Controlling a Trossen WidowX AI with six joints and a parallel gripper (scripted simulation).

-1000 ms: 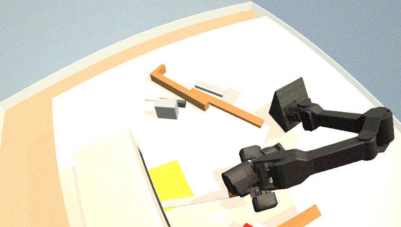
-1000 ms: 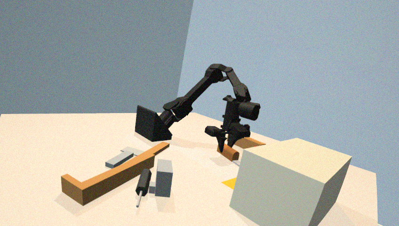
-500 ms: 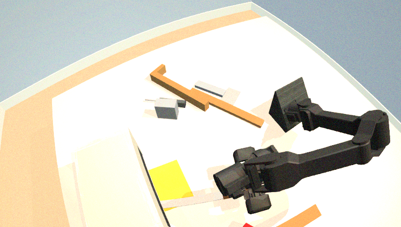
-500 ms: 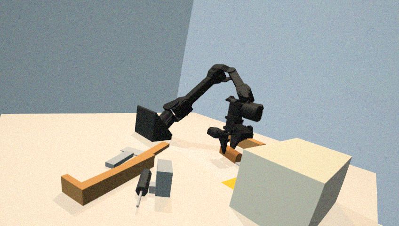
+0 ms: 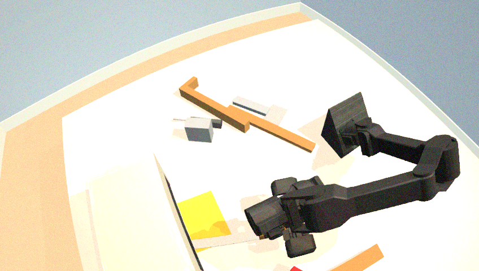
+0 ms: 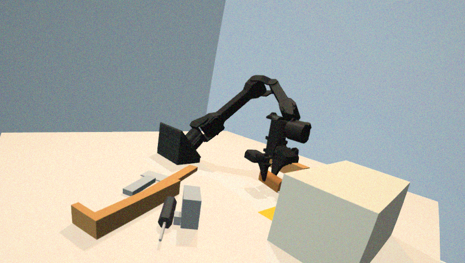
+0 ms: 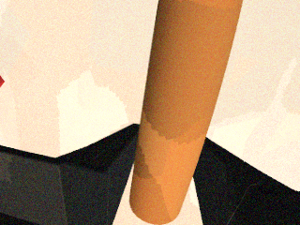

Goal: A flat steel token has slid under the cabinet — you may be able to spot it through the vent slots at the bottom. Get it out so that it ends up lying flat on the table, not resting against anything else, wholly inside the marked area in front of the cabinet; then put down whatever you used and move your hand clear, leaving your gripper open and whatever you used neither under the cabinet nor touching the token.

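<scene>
- The pale table point(image 5: 302, 66) holds a big cabinet point(image 6: 339, 208).
- The gripper point(image 6: 270, 169) squeezes an orange stick point(image 7: 187, 100).
- The token cannot be seen anywhere, so its place by the stick cannot be told.

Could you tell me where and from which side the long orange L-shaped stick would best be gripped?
Take the L-shaped stick on its slimmer straight stretch, away from the hooked end, coming straight down from above with fingers across its narrow width. It lies flat, and there a grey bar crowds one of its sides. The pincer is presently shut on the orange handle.
</scene>
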